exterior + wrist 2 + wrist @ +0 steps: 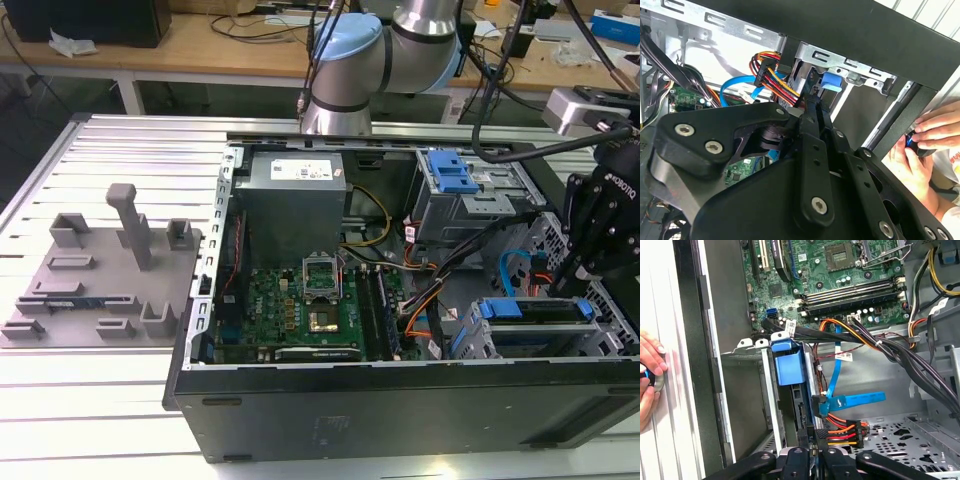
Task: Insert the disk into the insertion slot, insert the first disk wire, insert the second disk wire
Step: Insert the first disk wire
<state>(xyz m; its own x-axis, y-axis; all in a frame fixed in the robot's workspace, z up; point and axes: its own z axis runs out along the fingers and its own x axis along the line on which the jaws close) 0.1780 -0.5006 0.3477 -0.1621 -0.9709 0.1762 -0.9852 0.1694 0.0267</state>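
Exterior view, gripper (565, 280) over insertion slot (470, 340), disk (535, 310) seated inside, first wrist view, fingers (796, 460) together beside plug of first disk wire (840, 432), second disk wire (855, 400) close by, second wrist view, person's hands (930, 132) outside computer case (865, 25)

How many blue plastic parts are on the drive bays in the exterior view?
2. One is the blue latch on the taller bay; the other is the disk's blue carrier in the insertion slot. More may be hidden.
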